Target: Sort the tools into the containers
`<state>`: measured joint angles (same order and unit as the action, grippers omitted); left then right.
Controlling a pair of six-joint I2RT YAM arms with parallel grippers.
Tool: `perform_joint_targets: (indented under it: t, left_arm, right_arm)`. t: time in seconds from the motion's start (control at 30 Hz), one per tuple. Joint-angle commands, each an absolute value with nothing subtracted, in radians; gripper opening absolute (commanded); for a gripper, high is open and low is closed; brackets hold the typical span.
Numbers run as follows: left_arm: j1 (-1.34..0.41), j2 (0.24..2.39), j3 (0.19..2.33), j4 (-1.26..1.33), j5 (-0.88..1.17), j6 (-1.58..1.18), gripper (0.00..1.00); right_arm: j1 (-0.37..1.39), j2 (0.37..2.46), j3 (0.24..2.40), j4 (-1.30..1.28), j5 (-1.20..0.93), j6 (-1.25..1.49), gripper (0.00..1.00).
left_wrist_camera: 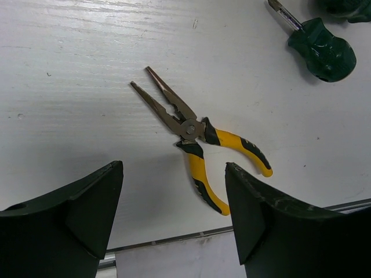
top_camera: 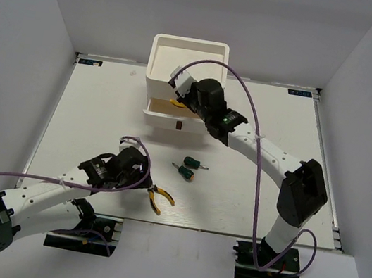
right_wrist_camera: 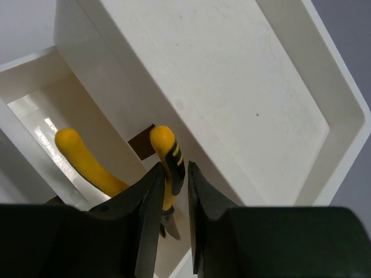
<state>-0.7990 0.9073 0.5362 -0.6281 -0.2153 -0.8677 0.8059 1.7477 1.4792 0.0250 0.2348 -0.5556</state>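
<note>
Left wrist: left gripper point(left_wrist_camera: 174, 168) apart | yellow-handled steel pliers point(left_wrist_camera: 194, 136) just ahead, axis slanted across gap | right wrist: right gripper point(right_wrist_camera: 174, 169) opens at second yellow pliers point(right_wrist_camera: 164, 138)

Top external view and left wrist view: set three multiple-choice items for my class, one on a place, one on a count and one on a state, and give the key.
1. Where do the pliers under the left gripper lie?
A on the floor; B on a shelf; C flat on the table.
2. How many stubby green screwdrivers lie on the table?
A one; B two; C four.
3. How does the left gripper stand?
A open and empty; B shut on a screwdriver; C shut on the pliers.

Key:
1 C, the pliers lie flat on the white tabletop.
2 B, two lie close together mid-table.
3 A, its fingers stand wide apart above the pliers and touch nothing.
</note>
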Motion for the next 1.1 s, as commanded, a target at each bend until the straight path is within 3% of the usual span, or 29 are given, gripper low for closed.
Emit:
perform_joint_targets:
  t: [0.0,0.17,0.3,0.4,0.43,0.5,0.67,1.07]
  left_arm:
    - [-0.802,0.935,0.572,-0.635,-0.183,-0.882,0.81]
    - [-0.802,0.965,0.584,-0.635,-0.17,-0.882,0.81]
    - [-0.802,0.946,0.584,-0.635,-0.17,-0.882,0.79]
    - [-0.802,0.946,0.584,-0.635,-0.161,-0.882,0.72]
    - [-0.802,0.956,0.584,-0.635,-0.161,-0.882,0.68]
    - [-0.802,0.969,0.584,-0.635,-0.15,-0.882,0.58]
    - [-0.811,1.08,0.617,-0.646,-0.108,-0.882,0.55]
    - [-0.857,1.319,0.683,-0.594,-0.072,-0.882,0.59]
  right_arm:
    - [0.821,1.724,1.479,0.077,0.265,-0.54,0.29]
    - [0.825,1.707,1.456,0.061,0.262,-0.531,0.42]
    - [0.83,1.681,1.428,0.061,0.25,-0.528,0.44]
    - [0.827,1.649,1.436,0.031,0.239,-0.497,0.35]
    - [0.824,1.626,1.453,-0.039,0.209,-0.483,0.18]
    - [0.818,1.602,1.492,-0.109,0.174,-0.407,0.02]
    - [0.782,1.491,1.438,-0.229,0.112,-0.328,0.0]
    - [0.686,1.344,1.201,-0.241,0.13,-0.265,0.0]
